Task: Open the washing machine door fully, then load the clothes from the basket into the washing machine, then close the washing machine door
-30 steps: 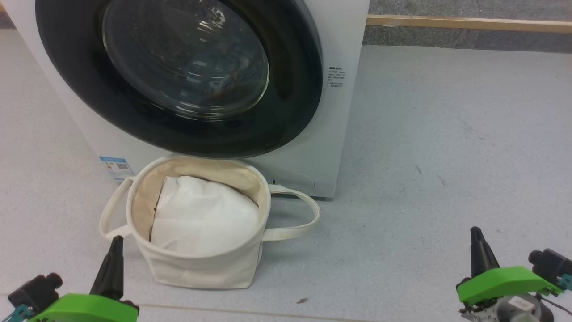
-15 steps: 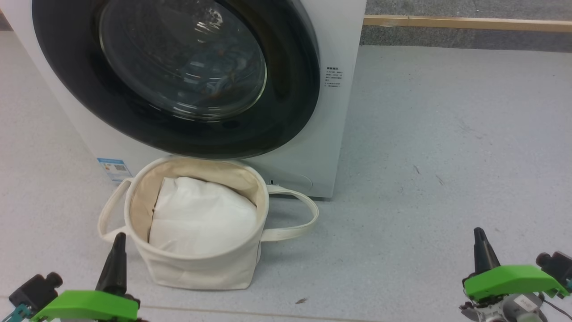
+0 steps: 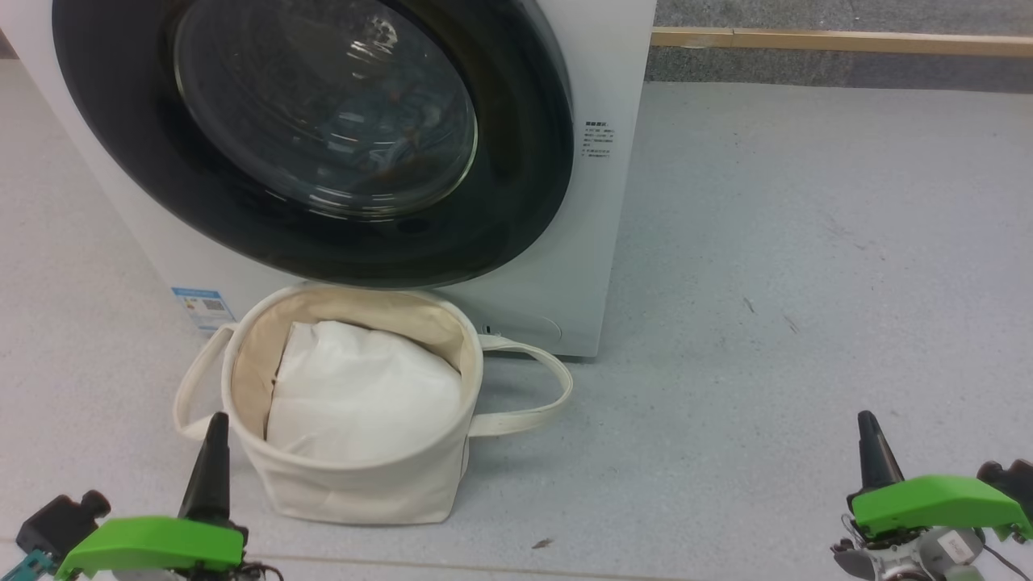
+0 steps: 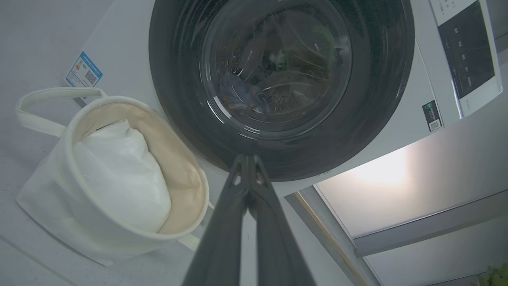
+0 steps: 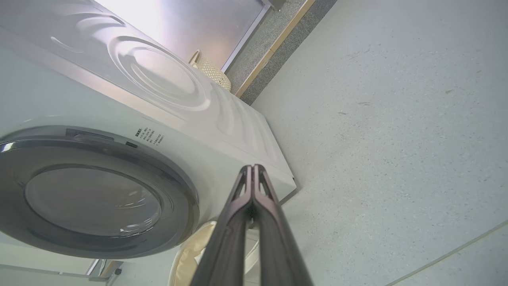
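Observation:
The washing machine (image 3: 601, 242) stands ahead, and the washing machine door (image 3: 520, 202), black-rimmed with bulging glass, lies flat against its front. Through the glass I make out bluish clothes (image 4: 238, 95) with orange specks inside the drum. The basket (image 3: 363, 492) sits on the floor just below the door, with a plain white cloth (image 3: 363, 395) inside it. My left gripper (image 3: 216, 428) is shut and empty, just left of the basket's near side. Far off to the right, over bare floor, my right gripper (image 3: 867, 428) is shut and empty too. Both appear shut in the wrist views (image 4: 248, 159) (image 5: 252, 169).
A blue label (image 3: 202, 305) sticks to the machine's lower left front. Along the back wall runs a wooden strip (image 3: 839, 40). The control panel (image 4: 468, 51) is on the machine's top front. Grey floor (image 3: 807, 282) stretches to the right of the machine.
The whole head picture has slid slightly left, so the camera moved. Both grippers stay shut and low, the door and basket stay where they were.

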Motion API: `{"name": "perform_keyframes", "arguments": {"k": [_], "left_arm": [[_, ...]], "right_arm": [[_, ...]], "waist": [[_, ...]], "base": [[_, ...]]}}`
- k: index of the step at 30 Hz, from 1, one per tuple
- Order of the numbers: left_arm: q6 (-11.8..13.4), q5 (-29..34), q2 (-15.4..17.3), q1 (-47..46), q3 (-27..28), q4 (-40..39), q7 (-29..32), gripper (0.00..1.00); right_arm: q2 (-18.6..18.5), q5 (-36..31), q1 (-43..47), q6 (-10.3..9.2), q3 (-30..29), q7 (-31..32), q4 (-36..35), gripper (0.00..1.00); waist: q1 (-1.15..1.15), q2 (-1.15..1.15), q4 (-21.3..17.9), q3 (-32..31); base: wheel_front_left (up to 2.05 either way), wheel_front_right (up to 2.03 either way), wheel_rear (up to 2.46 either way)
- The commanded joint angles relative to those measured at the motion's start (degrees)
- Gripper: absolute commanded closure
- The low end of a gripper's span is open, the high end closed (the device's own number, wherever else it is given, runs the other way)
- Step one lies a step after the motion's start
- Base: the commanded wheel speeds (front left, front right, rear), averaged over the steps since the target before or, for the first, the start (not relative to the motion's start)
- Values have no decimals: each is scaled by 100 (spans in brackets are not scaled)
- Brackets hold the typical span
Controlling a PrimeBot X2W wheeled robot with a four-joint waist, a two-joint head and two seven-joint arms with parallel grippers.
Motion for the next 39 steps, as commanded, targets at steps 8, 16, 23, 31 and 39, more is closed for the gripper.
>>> {"name": "perform_keyframes", "arguments": {"k": [8,16,23,31,39], "left_arm": [[49,-429,-60,-120,253,-341,143,100],[91,-807,-160,-99,331,-453,274,100],[128,-1138,-247,-81,399,-552,389,100],[165,-1469,-335,-63,468,-651,504,100],[206,-1847,-435,-42,546,-764,635,100]], "right_arm": [[4,543,-246,1,-31,134,-271,100],[17,1017,-246,0,-66,246,-322,100],[24,1438,-245,0,-90,339,-366,100],[26,1865,-243,0,-107,427,-412,100],[21,2361,-241,0,-118,520,-464,100]], "waist": [[0,0,-21,-3],[0,0,-41,-7],[0,0,-60,-10],[0,0,-78,-13],[0,0,-99,-16]], "base": [[0,0,0],[0,0,0],[0,0,0],[0,0,0],[0,0,0]]}}
